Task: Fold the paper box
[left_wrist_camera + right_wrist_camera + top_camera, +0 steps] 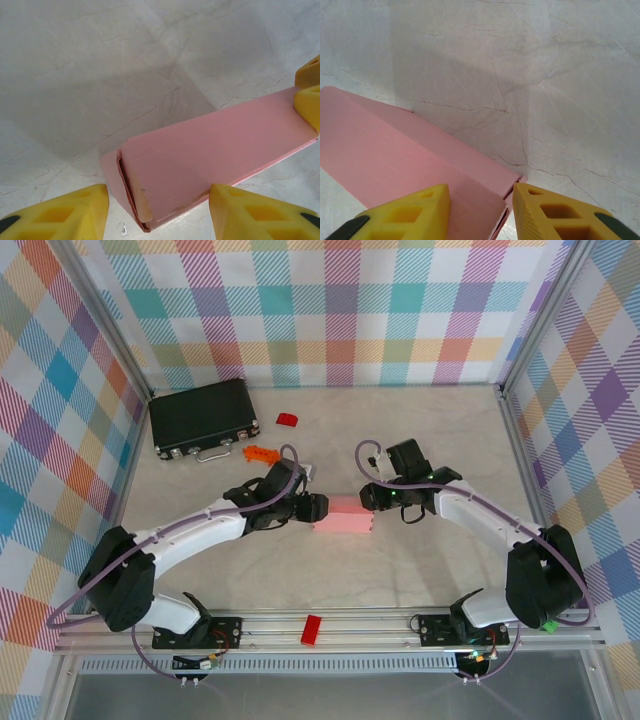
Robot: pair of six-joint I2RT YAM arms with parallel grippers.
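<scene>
1 paper box [343, 515], 1 case [203, 416] — 2 red blocks [287, 419] [312, 630] (1 orange block [260, 452]).

Pale-pink paper box [344, 515], folded into shallow rect. shape, lying flat, end flap slightly ajar

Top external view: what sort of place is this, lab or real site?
Probably a robot test cell: an aluminium frame with plaid walls, two arms bolted to a rail, and props like a pink paper box and a black case.
</scene>
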